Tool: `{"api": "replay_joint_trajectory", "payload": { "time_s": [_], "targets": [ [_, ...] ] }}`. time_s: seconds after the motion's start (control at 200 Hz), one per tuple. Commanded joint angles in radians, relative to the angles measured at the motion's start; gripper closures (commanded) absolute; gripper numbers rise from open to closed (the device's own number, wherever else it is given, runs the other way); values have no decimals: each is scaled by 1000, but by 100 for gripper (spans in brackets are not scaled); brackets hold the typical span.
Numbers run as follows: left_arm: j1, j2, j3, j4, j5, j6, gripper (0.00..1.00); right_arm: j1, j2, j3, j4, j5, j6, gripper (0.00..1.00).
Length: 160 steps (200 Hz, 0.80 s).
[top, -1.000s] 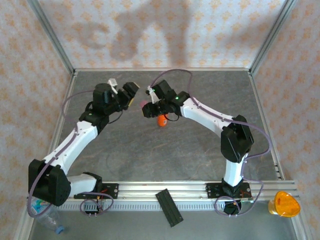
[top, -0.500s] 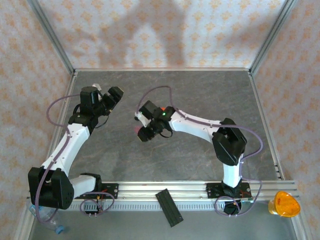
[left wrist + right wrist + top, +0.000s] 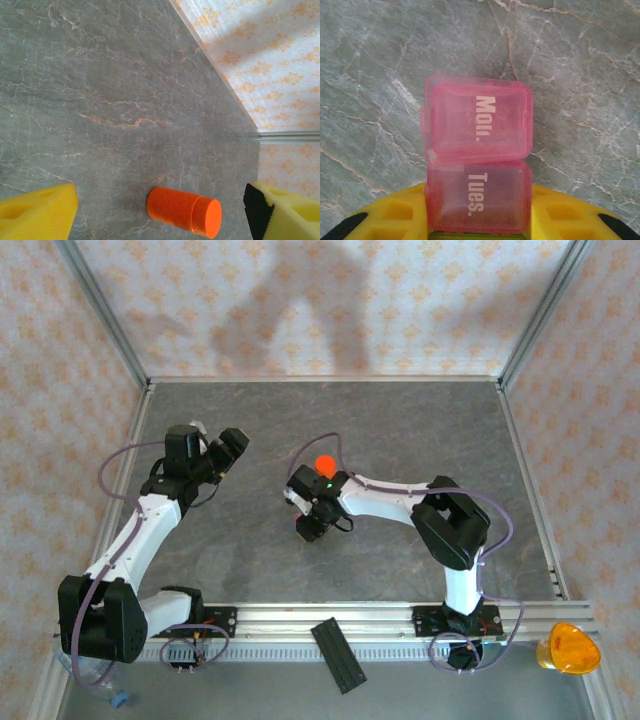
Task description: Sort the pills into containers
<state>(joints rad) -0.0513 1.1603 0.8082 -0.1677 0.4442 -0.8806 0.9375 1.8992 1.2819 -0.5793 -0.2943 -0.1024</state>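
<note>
Near the middle of the table, from above, we see the right gripper pointing down, the orange bottle just behind its arm. Its wrist camera adds what the overhead cannot: pink pill boxes lettered Mon. and Tues., joined end to end, the Tues. one clamped between yellow fingers. The left gripper stands well apart, fingers spread wide; its camera shows the bottle standing upright.

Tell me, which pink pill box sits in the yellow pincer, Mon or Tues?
The translucent pink plastic box marked Tues. sits between the yellow pads of the right pincer; the joined pink box marked Mon. sticks out beyond them.
</note>
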Motion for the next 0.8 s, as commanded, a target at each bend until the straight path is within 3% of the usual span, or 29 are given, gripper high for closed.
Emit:
{"api": "replay_joint_trajectory", "payload": {
  "time_s": [0.0,0.235,0.796],
  "targets": [
    [4,-3,-13,28,19,9,13,6,1,-22,16,71,-7,60],
    [3,13,-17,57,33,-4,13,6,-51,-67,14,132,26,37],
    [-24,37,-7,71,44,-8,13,-5,-138,-145,-10,313,101,34]
  ]
}}
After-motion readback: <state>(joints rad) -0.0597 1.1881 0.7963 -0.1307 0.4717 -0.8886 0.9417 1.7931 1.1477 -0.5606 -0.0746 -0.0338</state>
